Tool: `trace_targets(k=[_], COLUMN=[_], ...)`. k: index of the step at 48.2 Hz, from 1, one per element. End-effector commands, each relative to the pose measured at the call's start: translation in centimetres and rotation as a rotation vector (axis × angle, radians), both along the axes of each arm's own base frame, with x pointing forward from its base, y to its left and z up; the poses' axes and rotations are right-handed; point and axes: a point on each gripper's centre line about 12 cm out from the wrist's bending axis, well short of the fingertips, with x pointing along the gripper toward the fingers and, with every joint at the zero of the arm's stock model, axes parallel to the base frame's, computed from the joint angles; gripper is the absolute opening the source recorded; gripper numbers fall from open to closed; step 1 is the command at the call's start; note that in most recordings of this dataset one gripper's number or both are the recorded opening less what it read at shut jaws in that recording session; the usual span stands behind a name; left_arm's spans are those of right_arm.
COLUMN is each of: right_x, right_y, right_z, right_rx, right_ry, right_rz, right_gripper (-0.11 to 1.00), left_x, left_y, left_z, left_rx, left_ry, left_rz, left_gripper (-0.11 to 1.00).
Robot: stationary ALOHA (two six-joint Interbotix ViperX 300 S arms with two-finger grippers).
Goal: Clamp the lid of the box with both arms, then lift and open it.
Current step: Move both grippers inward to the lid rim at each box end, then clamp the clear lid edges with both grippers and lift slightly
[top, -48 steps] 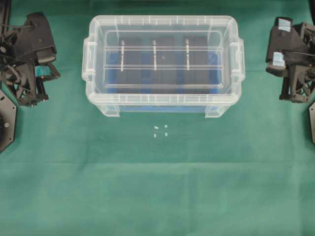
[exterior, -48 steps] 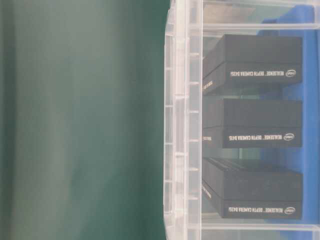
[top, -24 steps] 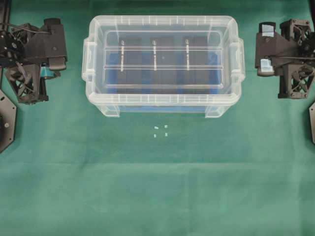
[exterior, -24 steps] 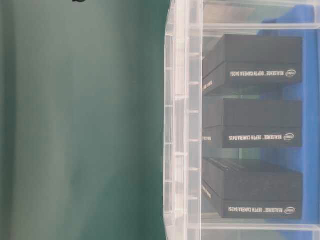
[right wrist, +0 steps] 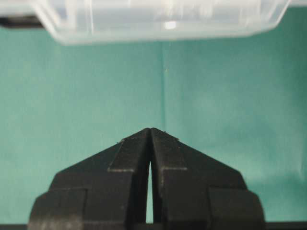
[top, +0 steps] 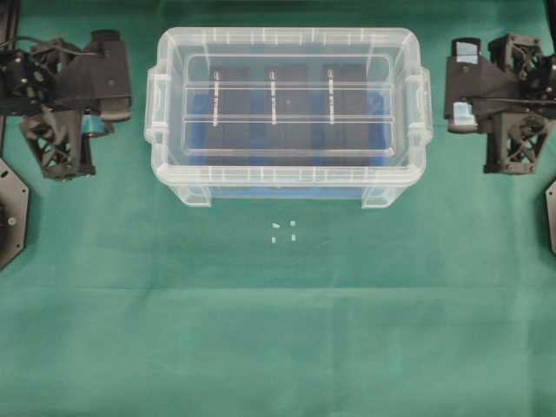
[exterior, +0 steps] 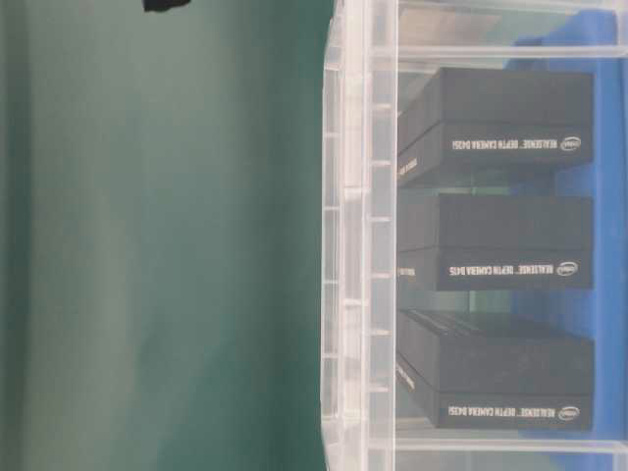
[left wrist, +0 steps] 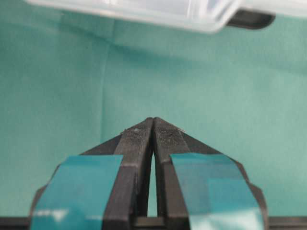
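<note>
Claws (left wrist: 152, 123) nearer box (top: 287, 178) than before

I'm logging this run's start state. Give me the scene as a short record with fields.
lid: seated on the box, not yet clamped
box: on the green cloth, three black blocks and a blue insert inside
left hand: shut, empty, beside the box's left end, apart from it
right hand: shut, empty, beside the right end, apart from it
extras: small white bits in front of the box
</note>
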Motion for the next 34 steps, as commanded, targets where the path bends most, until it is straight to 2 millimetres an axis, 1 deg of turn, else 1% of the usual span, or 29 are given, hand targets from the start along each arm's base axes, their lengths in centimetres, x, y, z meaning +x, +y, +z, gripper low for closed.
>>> trace_targets(k=[1,18,27,34], right_x=[0.9,3.4,4.6,5.5], right_y=[-0.4,-1.2,-1.6,-1.9], right_z=[0.9,0.7,0.7,0.8], right_rx=[-0.008,-0.007,-0.009,-0.013], right_ry=[-0.04,-0.046,-0.05,-0.061], right_rz=[-0.003,0.001,0.004,0.007], right_gripper=[0.0,0.0,0.0,0.0], left_x=[1.0,3.4,4.3,4.7], left_y=[0.5,1.4,1.8,1.9], left_z=[1.0,0.9,0.9,0.8], left_rx=[0.014,0.026,0.028,0.032], left_ry=[-0.029,-0.019,-0.013,-0.006], left_rz=[0.001,-0.035,-0.045,-0.059], left_gripper=[0.01,0.01,0.01,0.01])
